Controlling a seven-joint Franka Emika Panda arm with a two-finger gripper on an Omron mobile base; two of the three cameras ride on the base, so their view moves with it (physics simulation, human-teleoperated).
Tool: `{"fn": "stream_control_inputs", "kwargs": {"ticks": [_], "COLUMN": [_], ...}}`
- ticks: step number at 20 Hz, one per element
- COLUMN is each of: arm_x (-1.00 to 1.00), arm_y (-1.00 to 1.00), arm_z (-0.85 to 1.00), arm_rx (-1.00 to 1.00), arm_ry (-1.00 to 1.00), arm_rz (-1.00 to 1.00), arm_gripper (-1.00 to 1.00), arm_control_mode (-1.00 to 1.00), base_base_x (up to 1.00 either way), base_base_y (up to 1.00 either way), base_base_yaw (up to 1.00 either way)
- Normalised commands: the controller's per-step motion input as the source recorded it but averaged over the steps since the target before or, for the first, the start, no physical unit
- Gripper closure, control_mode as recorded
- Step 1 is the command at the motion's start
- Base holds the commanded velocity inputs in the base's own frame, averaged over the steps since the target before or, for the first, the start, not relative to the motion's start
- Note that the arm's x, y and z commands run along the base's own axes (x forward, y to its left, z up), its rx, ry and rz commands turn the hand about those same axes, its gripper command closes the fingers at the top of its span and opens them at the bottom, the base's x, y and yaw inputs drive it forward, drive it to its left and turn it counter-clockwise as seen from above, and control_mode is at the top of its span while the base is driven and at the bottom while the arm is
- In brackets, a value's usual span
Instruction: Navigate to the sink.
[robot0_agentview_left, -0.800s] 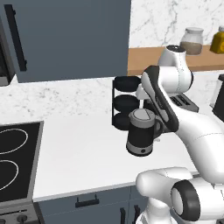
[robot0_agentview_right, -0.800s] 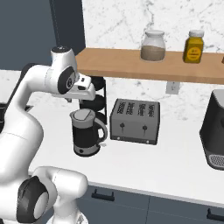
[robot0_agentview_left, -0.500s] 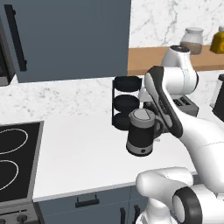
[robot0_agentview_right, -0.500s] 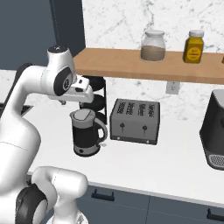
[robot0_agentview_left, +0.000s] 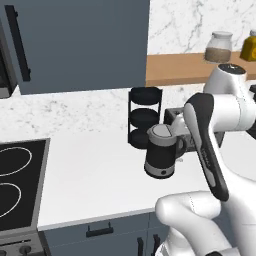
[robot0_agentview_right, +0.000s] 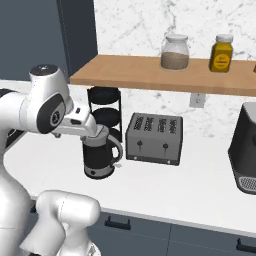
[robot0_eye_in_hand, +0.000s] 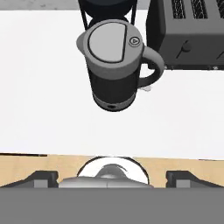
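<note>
The sink is out of view. My gripper (robot0_eye_in_hand: 113, 176) hangs above the white counter (robot0_eye_in_hand: 39, 87), open, its dark fingertips (robot0_eye_in_hand: 42, 177) far apart with nothing between them. Just ahead of it in the hand view stands a dark grey electric kettle (robot0_eye_in_hand: 114, 65), apart from the fingers. The same kettle (robot0_agentview_left: 161, 157) (robot0_agentview_right: 100, 156) sits under my white arm's hand in both base views.
A black cooktop with white rings (robot0_agentview_left: 17, 185) lies at the counter's left end. Behind the kettle are a black three-tier rack (robot0_agentview_left: 145, 116) and a grey toaster (robot0_agentview_right: 153, 138). A dark appliance (robot0_agentview_right: 246, 155) stands far right. Jars sit on a wooden shelf (robot0_agentview_right: 150, 75).
The arm's upper joints have swung, rightward in the left base view and lower-left in the right base view. Kettle, toaster and cooktop hold almost the same places.
</note>
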Motion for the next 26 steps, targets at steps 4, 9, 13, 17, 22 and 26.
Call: {"fn": "stream_control_inputs", "kwargs": {"ticks": [4, 9, 13, 17, 22, 26], "arm_x": [-0.74, 0.00, 0.00, 0.00, 0.00, 0.00], "arm_y": [0.00, 0.00, 0.00, 0.00, 0.00, 0.00], "arm_z": [0.00, 0.00, 0.00, 0.00, 0.00, 0.00], "arm_rx": [0.00, 0.00, 0.00, 0.00, 0.00, 0.00], "arm_ry": [-0.02, 0.00, 0.00, 0.00, 0.00, 0.00], "arm_rz": [0.00, 0.00, 0.00, 0.00, 0.00, 0.00], "arm_gripper": [-1.00, -1.00, -1.00, -1.00, -1.00, -1.00], "arm_control_mode": [1.00, 1.00, 1.00, 1.00, 1.00, 1.00], "base_base_x": [-0.21, -0.84, -0.70, -0.34, -0.25, -0.23], "base_base_y": [0.00, 0.00, 0.16, 0.32, 0.09, 0.02], "base_base_yaw": [0.00, 0.06, 0.55, 0.96, 1.00, 1.00]}}
